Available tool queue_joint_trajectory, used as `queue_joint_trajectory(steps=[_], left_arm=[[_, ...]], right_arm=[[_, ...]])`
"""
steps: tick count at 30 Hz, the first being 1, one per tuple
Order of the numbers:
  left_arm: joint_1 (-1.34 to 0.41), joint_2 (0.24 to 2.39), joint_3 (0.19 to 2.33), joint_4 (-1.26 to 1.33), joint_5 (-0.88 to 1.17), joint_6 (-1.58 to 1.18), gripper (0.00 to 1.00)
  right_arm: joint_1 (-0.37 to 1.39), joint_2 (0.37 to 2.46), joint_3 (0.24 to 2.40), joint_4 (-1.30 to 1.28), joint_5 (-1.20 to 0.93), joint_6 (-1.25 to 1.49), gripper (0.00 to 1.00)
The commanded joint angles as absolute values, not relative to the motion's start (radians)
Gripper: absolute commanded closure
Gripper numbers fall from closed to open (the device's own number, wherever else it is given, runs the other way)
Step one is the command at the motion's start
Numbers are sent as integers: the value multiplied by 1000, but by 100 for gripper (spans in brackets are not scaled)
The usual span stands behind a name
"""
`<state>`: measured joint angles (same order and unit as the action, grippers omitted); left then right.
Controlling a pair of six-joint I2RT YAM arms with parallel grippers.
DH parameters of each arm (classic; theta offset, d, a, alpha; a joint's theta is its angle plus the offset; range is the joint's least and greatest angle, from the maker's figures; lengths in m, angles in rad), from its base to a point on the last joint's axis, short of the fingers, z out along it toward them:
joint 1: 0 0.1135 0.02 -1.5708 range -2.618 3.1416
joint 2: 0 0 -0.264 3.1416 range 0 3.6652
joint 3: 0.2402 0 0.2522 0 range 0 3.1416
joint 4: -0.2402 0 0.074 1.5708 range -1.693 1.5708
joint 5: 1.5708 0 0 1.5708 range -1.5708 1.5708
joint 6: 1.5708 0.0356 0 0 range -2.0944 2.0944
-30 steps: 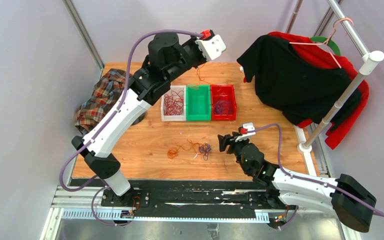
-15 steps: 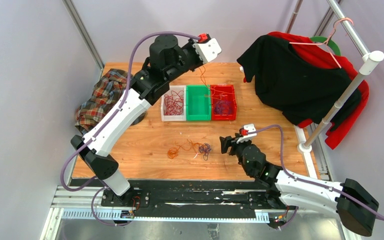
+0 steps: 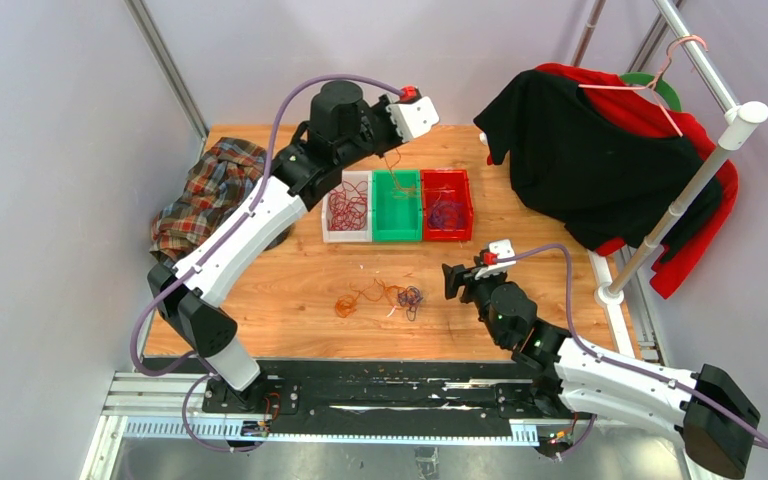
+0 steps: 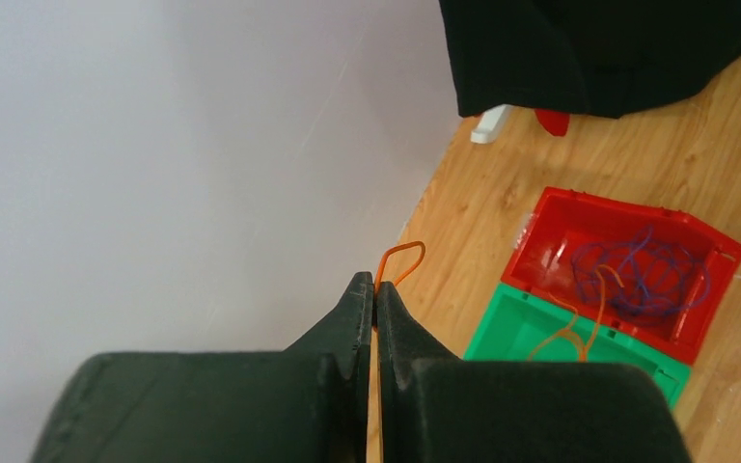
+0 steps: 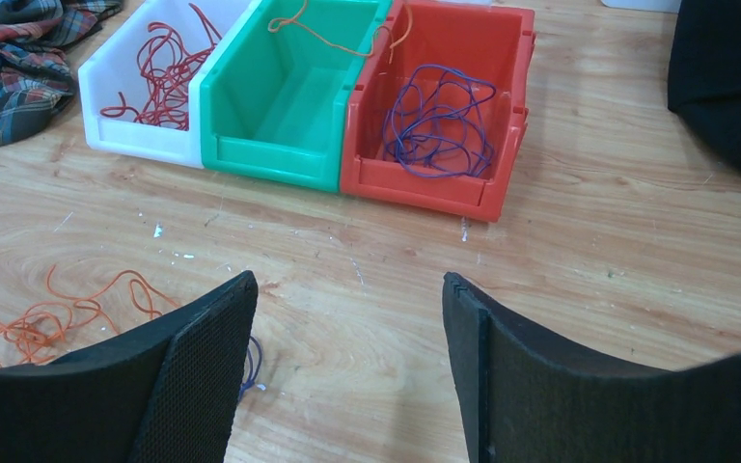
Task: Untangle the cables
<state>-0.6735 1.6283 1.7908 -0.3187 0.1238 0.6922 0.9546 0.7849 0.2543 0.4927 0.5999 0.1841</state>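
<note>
My left gripper (image 4: 374,285) is shut on a thin orange cable (image 4: 401,258), whose loop sticks out past the fingertips. The cable hangs down (image 3: 393,172) onto the green bin (image 3: 397,212), and its lower end lies across the rim (image 5: 340,45) between the green and red bins. A tangle of orange and purple cables (image 3: 382,298) lies on the wooden table. My right gripper (image 5: 347,289) stands open just right of it, low over bare wood, with nothing between its fingers. Red cables (image 5: 164,68) fill the white bin, and purple cables (image 5: 436,121) lie in the red bin.
The three bins (image 3: 346,228) stand side by side at the table's middle back. A plaid cloth (image 3: 205,195) lies at the left edge. Black and red shirts (image 3: 580,150) hang from a white rack (image 3: 682,195) at the right.
The left gripper has come down and slightly left with the orange cable, which now hangs over the green bin. The right gripper has drawn back a little and opened slightly wider.
</note>
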Motion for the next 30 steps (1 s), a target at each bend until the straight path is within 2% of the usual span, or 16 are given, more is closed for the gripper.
queue_joint_trajectory(steps=[1,7,16,30], left_arm=[[-651,1623,1875,-260,169,701,99],[-652,1605,1942,-265,224,692,99],[-651,1579,1919,-218,230,685,99],[-650,1579,1739,-245,129,814,99]], right_arm=[[941,773,272,472,622,162,30],[931,779,271,472,621,166,30],[922,795,276,469,614,173,31],[905,791,267,459,609,187,32]])
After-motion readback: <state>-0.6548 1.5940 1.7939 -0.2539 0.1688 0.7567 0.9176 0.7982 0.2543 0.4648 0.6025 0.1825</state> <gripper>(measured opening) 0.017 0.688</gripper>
